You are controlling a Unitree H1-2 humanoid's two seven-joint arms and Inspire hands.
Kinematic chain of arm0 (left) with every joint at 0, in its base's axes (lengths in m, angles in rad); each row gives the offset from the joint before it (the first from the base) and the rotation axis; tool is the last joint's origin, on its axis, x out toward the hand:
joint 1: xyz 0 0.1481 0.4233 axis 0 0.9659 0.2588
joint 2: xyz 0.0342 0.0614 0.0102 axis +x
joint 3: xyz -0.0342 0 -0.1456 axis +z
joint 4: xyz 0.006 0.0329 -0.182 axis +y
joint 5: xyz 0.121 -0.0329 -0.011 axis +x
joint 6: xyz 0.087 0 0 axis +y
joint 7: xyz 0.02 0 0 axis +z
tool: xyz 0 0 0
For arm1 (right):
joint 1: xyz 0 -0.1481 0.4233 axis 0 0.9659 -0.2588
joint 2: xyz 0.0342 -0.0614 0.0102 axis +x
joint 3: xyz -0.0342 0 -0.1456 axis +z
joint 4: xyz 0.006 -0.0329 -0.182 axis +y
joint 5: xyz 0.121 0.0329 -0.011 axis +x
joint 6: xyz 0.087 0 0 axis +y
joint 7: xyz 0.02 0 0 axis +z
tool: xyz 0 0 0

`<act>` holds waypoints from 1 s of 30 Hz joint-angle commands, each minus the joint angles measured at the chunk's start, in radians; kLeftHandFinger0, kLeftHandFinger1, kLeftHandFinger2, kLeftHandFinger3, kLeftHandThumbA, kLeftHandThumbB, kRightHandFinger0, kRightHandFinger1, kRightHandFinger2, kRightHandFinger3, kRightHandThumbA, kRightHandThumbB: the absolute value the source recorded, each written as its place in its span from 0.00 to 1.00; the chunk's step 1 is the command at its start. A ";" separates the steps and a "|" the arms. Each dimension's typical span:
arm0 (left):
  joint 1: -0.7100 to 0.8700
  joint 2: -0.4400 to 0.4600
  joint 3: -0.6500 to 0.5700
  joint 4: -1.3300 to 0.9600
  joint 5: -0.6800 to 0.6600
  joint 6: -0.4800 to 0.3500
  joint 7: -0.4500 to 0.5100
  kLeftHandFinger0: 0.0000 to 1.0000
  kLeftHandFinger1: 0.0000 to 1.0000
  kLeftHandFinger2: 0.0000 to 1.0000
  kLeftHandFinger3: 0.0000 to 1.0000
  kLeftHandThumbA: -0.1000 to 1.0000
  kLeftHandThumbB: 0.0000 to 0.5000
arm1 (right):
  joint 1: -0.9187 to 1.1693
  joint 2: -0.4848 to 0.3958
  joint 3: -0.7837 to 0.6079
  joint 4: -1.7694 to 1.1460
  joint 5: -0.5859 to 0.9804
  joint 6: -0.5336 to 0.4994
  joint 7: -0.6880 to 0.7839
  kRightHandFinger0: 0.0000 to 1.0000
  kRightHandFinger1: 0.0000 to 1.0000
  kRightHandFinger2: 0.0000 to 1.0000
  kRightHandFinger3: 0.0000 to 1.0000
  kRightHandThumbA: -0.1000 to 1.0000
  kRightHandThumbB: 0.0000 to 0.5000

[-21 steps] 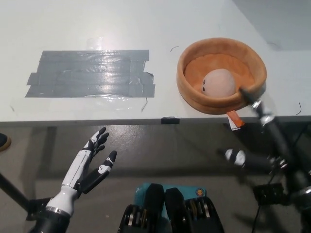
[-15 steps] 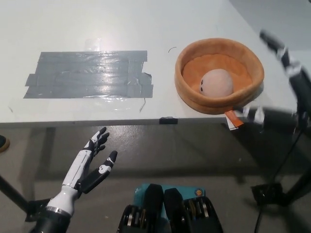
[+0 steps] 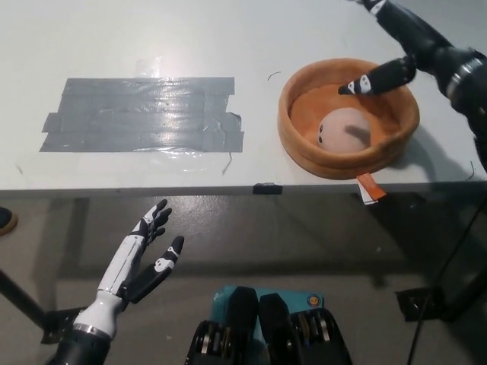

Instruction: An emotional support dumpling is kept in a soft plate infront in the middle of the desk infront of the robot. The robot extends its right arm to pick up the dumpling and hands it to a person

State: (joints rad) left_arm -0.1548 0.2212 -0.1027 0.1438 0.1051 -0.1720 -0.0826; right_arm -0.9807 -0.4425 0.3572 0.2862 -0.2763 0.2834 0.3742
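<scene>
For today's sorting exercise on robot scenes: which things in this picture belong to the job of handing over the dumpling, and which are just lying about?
Belongs to the job:
- dumpling
- soft plate holding it
- right hand, open above the plate

Just lying about:
- grey tape patch on the desk
- left hand, open, resting below the desk edge

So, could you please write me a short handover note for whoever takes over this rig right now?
Right hand: black, open, above the far side of the soft plate, one finger pointing down into it; it holds nothing.
Left hand: white, open, resting below the desk edge at lower left.
Dumpling: lying inside the orange plate, at the right of the desk, untouched.
Grey tape patch is stuck on the desk to the left of the plate.
Done: the right arm is over the plate.
Left: grasp the dumpling, lift it, hand it to a person; only the tip of someone's shoe is in view, at the left edge.
</scene>
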 commanded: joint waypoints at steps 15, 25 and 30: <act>-0.031 0.008 0.005 -0.025 0.000 -0.031 -0.017 1.00 1.00 1.00 1.00 0.66 0.55 | -0.143 0.111 0.123 0.367 -0.065 0.081 0.146 1.00 1.00 1.00 1.00 1.00 0.77; -0.033 0.011 0.003 -0.028 0.010 -0.021 -0.017 1.00 1.00 1.00 1.00 0.66 0.55 | -0.133 0.109 0.151 0.402 -0.098 0.081 0.171 1.00 1.00 1.00 1.00 1.00 0.78; -0.034 0.011 0.004 -0.023 0.001 -0.027 -0.021 1.00 1.00 1.00 1.00 0.66 0.53 | -0.131 0.099 0.173 0.402 -0.132 0.089 0.171 1.00 1.00 1.00 1.00 1.00 0.77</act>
State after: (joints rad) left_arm -0.1689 0.2218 -0.1026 0.1412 0.1067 -0.1719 -0.0857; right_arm -1.0669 -0.3259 0.5235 0.6873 -0.3673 0.3643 0.5313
